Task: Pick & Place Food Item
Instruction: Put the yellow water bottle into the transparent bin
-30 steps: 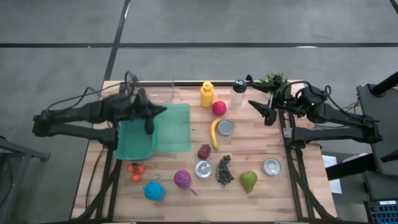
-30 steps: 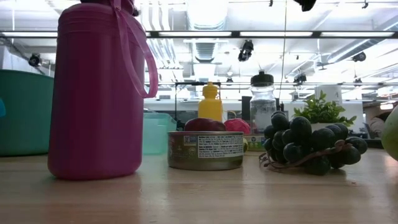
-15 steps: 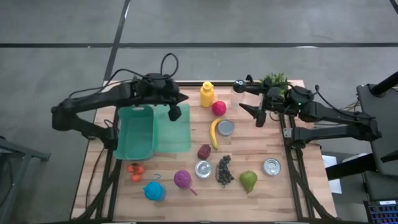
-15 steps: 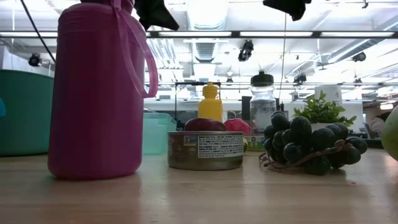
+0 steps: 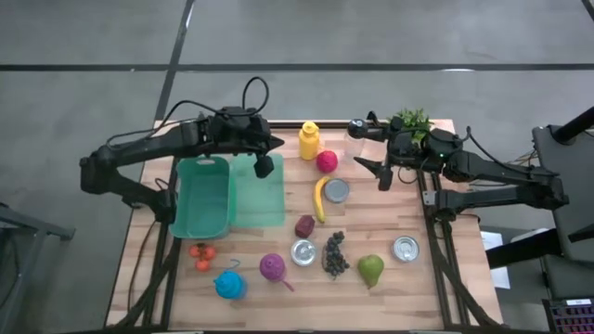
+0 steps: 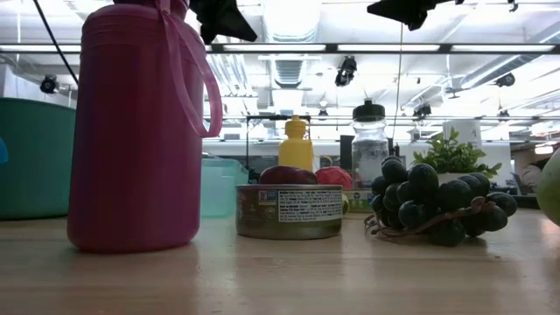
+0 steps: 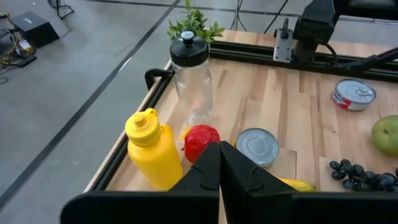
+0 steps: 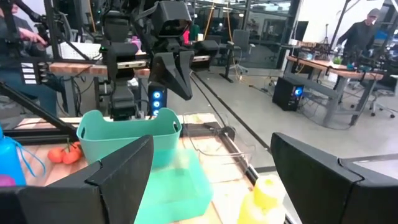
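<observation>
Approach step, nothing held: left gripper (image 5: pixel 264 167) pinched closed above the green tray (image 5: pixel 264 209), right gripper (image 5: pixel 376 168) spread wide at three o'clock of the red apple (image 5: pixel 326 161); next, probably, descend and close on food.

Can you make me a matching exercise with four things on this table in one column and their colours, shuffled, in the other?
Things:
1. squeeze bottle
2. basket
3. pear
4. grapes

Colours:
A. dark purple
B. yellow
C. green
D. teal

Pairs: 1-B, 2-D, 3-C, 4-A
</observation>
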Motion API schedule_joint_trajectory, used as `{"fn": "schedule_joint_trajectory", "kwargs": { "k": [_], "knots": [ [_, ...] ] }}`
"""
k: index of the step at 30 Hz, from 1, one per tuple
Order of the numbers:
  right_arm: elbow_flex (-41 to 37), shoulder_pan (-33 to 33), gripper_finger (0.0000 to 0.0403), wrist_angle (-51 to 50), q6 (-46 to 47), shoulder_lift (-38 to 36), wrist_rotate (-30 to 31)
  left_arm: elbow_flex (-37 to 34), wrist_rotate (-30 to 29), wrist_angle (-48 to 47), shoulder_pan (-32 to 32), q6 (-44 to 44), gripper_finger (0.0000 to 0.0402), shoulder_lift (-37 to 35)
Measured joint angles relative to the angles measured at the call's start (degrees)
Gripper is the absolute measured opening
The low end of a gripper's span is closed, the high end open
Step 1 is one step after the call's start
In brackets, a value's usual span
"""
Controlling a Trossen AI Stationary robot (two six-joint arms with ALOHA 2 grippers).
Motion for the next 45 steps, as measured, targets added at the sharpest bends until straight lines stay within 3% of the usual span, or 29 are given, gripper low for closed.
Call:
{"fn": "schedule_joint_trajectory", "kwargs": {
  "k": [6, 10, 18, 26, 35, 40, 45],
  "knots": [
    [0.0, 0.0, 0.0323, 0.0, 0.0, 0.1, 0.0, 0.0, 0.6, 0.4, 0.6, 0.2, 0.0001, 0.3],
    [0.0, 0.0, 0.0323, -0.1, 0.2, 0.2, 0.0, 0.1, 4.2, 3.6, 2.0, 2.7, 0.0001, 1.4],
    [0.0, 0.0, 0.0323, -0.1, 0.2, 0.2, -0.1, 0.5, 6.2, 6.2, 6.4, 2.8, 0.0001, 7.0],
    [0.0, 0.0, 0.0323, -0.3, 0.2, 0.6, -0.1, 6.9, 6.2, 7.4, 7.8, 2.7, 0.0001, 15.9],
    [0.0, 0.0, 0.0323, -0.3, 0.2, 0.6, -0.1, 14.9, 6.8, 2.2, 7.9, 4.5, 0.0001, 22.4],
    [0.0, 0.0, 0.0323, -0.3, 0.2, 0.9, -0.1, 14.9, 7.5, 0.3, 7.9, 1.3, 0.0001, 21.3],
    [0.0, 0.0, 0.0323, -0.3, 0.2, 0.9, -0.1, 15.6, 8.8, -3.4, 8.3, -11.6, 0.0001, 19.8]
  ]
}}
